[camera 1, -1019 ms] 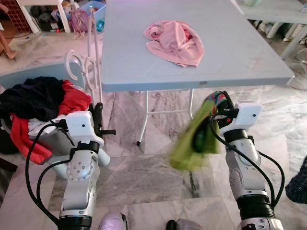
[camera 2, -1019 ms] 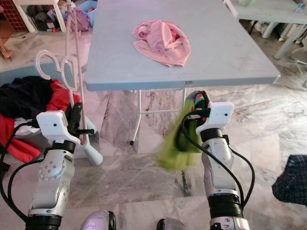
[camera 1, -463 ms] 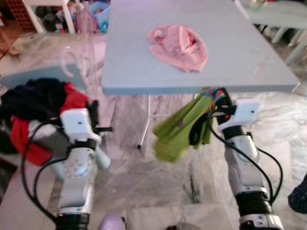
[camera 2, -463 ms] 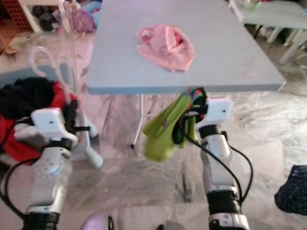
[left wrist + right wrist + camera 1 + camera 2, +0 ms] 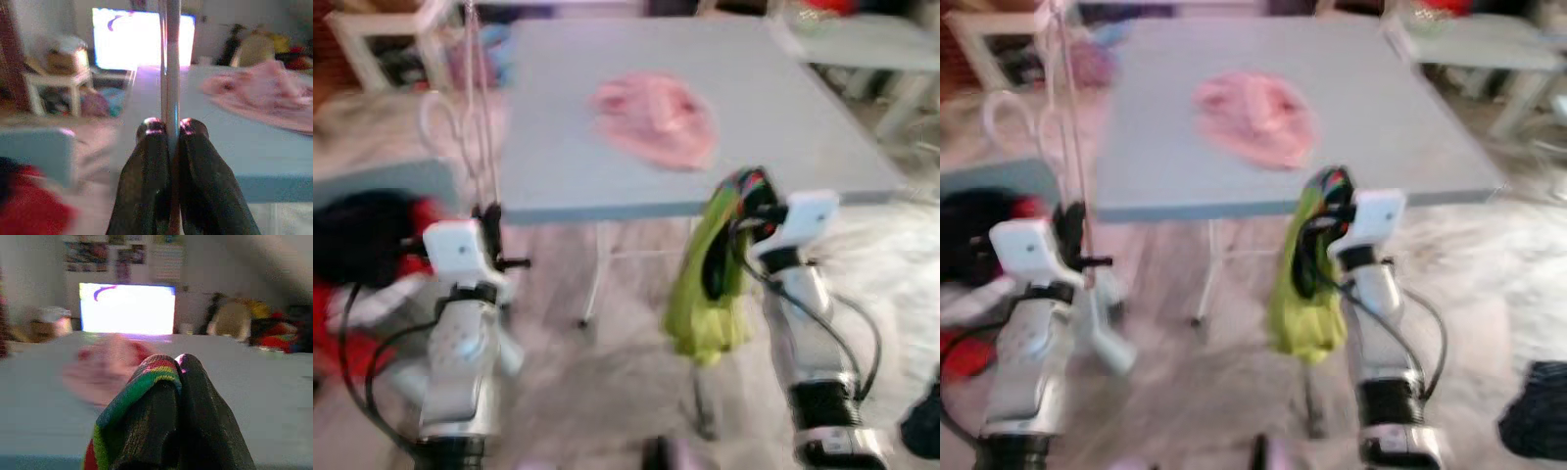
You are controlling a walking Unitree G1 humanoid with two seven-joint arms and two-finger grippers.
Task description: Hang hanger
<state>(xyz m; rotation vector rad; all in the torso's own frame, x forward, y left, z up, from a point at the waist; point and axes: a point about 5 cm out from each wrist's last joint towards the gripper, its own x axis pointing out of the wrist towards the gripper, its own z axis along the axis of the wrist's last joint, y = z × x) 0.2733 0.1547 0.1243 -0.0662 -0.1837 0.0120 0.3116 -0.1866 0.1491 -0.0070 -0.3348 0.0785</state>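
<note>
**Both grippers loaded: hanger left, limp cloth right**

Roughly upright in the left gripper (image 5: 167,128), fingers clenched on its thin bars, stands the white hanger (image 5: 478,108); the hook curls over the floor left of the table (image 5: 558,147). Judgement: light, stiff, slick plastic that could twist in a pinch this narrow. Holding lower, near the shoulder join, would steady it.

Right gripper (image 5: 177,366) is closed on the striped edge of a green garment (image 5: 710,284), which hangs limp below the table's front edge. Soft and floppy; likely to swing.

Around: pink cloth (image 5: 1255,110) on the tabletop, a pile of dark and red clothes (image 5: 362,235) at far left. Frames blurred. The table edge stands close ahead of both arms.
</note>
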